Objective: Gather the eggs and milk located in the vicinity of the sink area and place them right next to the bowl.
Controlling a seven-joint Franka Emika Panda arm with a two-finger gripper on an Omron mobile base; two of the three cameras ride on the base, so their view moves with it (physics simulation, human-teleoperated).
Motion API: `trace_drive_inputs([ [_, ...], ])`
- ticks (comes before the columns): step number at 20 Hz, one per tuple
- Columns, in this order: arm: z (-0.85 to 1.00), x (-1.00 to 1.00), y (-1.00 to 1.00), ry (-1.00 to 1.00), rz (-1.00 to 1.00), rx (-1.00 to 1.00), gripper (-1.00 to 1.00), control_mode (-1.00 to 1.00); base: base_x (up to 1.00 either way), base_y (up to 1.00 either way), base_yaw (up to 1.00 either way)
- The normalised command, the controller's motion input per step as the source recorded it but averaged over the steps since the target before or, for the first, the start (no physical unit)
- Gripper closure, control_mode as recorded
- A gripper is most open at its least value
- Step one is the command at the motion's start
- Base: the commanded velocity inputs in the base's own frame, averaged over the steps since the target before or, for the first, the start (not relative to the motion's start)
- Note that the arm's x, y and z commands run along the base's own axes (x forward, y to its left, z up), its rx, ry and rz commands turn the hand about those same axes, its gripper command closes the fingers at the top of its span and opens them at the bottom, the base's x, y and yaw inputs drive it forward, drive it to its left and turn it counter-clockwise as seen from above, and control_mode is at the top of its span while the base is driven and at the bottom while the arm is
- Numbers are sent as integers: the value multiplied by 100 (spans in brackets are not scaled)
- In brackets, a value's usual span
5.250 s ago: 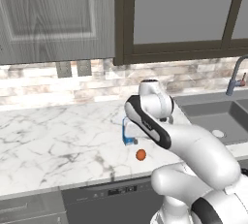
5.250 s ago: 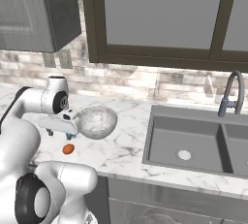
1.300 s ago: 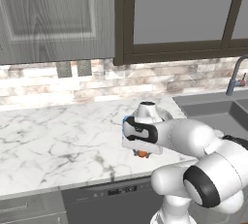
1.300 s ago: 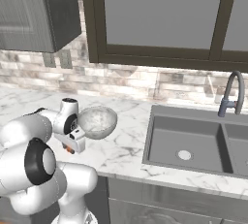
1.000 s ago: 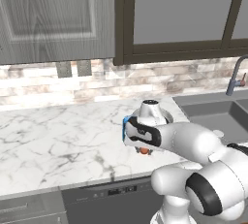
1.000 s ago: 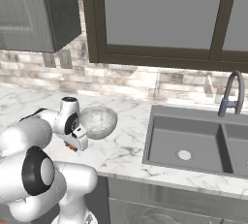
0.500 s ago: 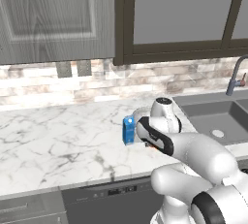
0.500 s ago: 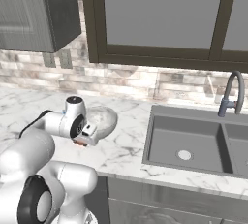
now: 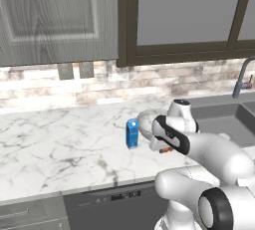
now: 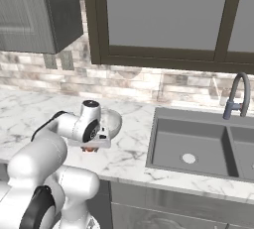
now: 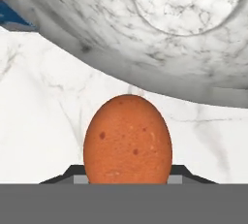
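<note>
The egg (image 11: pixel 127 138) sits between the gripper's (image 11: pixel 127 177) two dark fingertips, which pinch it from either side low in the hand view. Just beyond it curves the grey-white speckled bowl (image 11: pixel 145 34), rim close to the egg, with white marble counter (image 11: pixel 43 116) beneath both. A sliver of the blue milk carton (image 11: pixel 12 17) shows at the upper left edge of that view.

From the left base view the milk (image 9: pixel 132 133) stands upright on the counter just beside the bowl (image 9: pixel 146 123) — most of the bowl is hidden behind the arm's forearm, and only a speck of orange egg (image 9: pixel 167 150) peeks out under the hand. The right base view shows the bowl's other side (image 10: pixel 113 122) past the wrist, and the dark sink (image 10: pixel 198 143) with its curved faucet (image 10: pixel 235 96) well apart to the right.
</note>
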Motion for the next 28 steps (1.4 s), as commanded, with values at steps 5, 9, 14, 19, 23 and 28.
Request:
trace_drive_inputs([
  [5,-10,-3,-10,7,29,0,100,-100,0,0,0],
  [9,-7,12,-32,0,29,0,100,-100,0,0,0],
  [14,-1,2,-42,0,24,0,100,-100,0,0,0],
  [19,-2,0,-54,0,13,0,100,-100,0,0,0],
  [23,0,0,-50,0,3,3,100,-100,0,0,0],
  [28,0,4,-32,0,0,9,100,-100,0,0,0],
])
